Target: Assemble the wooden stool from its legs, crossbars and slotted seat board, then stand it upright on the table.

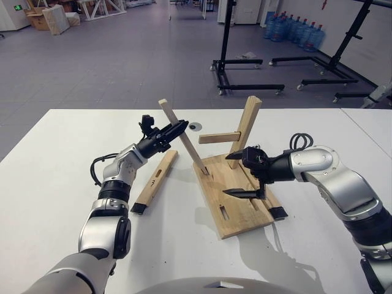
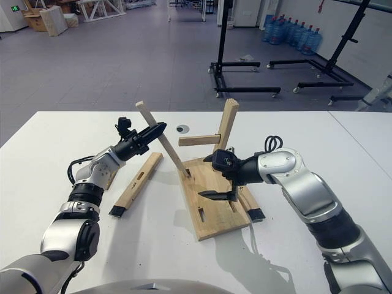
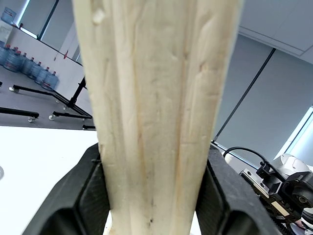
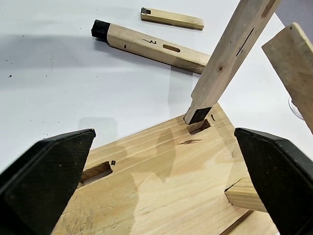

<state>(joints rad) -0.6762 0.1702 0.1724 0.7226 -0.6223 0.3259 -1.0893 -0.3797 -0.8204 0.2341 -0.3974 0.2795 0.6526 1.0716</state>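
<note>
- White table top (image 1: 55,153) under everything, with grey hall floor (image 1: 122,55) and black wheeled racks (image 1: 225,43) far behind.
- Lying flat near the middle of the table: pale wooden slotted seat board (image 1: 239,211), with one upright wooden leg (image 1: 249,119) already in a far slot and carrying a short wooden crossbar (image 1: 218,138).
- Clamped on its upper part by the left gripper (image 1: 182,128), black fingers closed on both sides: a second, strongly tilted wooden leg (image 1: 190,150), its dark end seemingly only at the mouth of a slot, not yet sunk in.
- Hovering just over the board, spread wide and holding nothing: the right gripper (image 1: 225,175).
- Risk of jamming, or of chipping the slot edge, if pressed down at such a slant; better to bring upright first.
- Risk of pushing the whole board along the smooth table, since not pinned by anything; may also shake the seated leg loose.
- Risk of slipping out sideways and hitting the black-capped loose leg (image 1: 156,182) lying just beside the board.
</note>
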